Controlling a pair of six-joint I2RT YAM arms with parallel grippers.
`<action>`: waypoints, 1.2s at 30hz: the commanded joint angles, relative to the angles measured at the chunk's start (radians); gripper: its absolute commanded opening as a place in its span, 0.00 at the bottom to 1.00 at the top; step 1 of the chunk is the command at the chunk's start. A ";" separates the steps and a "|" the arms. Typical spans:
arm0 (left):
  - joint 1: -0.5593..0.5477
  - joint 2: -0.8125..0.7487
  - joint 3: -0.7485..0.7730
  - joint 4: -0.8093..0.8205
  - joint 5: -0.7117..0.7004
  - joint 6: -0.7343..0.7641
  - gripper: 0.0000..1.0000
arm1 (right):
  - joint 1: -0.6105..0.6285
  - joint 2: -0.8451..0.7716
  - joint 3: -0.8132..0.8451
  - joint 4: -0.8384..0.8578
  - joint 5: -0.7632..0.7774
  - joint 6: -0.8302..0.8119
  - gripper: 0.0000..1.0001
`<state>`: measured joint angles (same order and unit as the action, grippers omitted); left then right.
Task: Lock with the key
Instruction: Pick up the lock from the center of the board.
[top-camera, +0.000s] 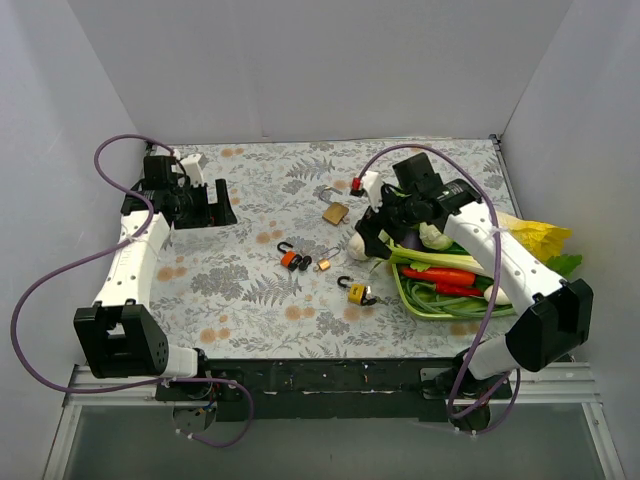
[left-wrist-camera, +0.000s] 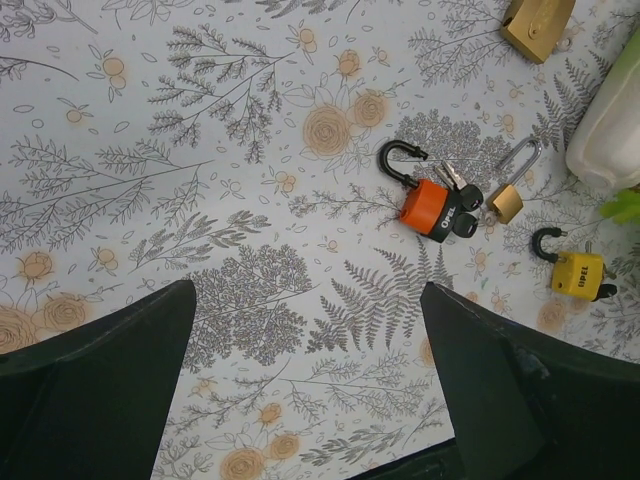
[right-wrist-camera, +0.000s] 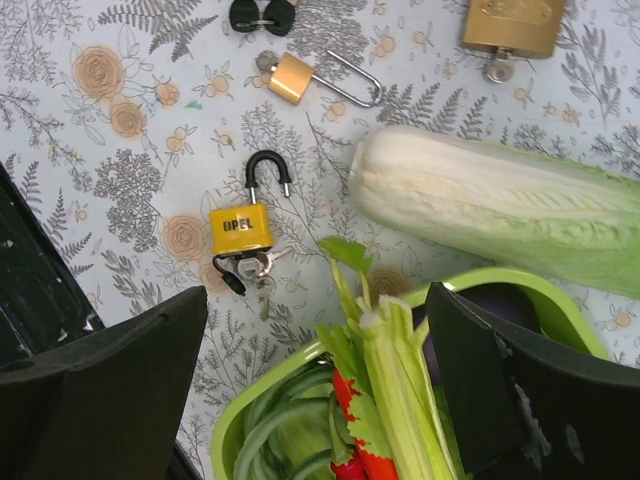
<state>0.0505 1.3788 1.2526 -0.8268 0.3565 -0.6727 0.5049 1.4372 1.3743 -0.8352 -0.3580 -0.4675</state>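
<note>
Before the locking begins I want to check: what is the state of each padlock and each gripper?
Orange padlock: shackle open, black keys beside it.
Yellow padlock: shackle open, key bunch at its base.
Small brass padlock: shackle open.
Large brass padlock: shackle state unclear.
Left gripper: open, empty.
Right gripper: open, empty.

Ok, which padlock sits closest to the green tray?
The yellow padlock, keys at its base, just off the green tray's rim. The orange padlock and small brass padlock lie farther out, the large brass padlock past the cabbage.

LIGHT: bright, diffuse, overhead | SHADOWS: soft, faint | FOCUS: table (left-wrist-camera: 200, 150) sharp | EDGES: fingers (left-wrist-camera: 90, 390) dark, slightly soft at 5 and 7 o'clock
</note>
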 joint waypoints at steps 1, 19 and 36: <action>-0.005 -0.018 0.053 0.037 0.016 -0.025 0.98 | 0.084 0.017 0.017 0.033 0.033 -0.008 0.98; -0.001 -0.109 0.030 0.201 -0.023 -0.284 0.98 | 0.322 0.114 -0.257 0.199 0.208 0.069 0.98; 0.000 -0.265 -0.177 0.449 0.033 -0.311 0.98 | 0.327 0.236 -0.317 0.275 0.238 0.067 0.97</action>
<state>0.0502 1.1297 1.0866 -0.4286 0.3630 -0.9699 0.8253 1.6646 1.0756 -0.5926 -0.1284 -0.4023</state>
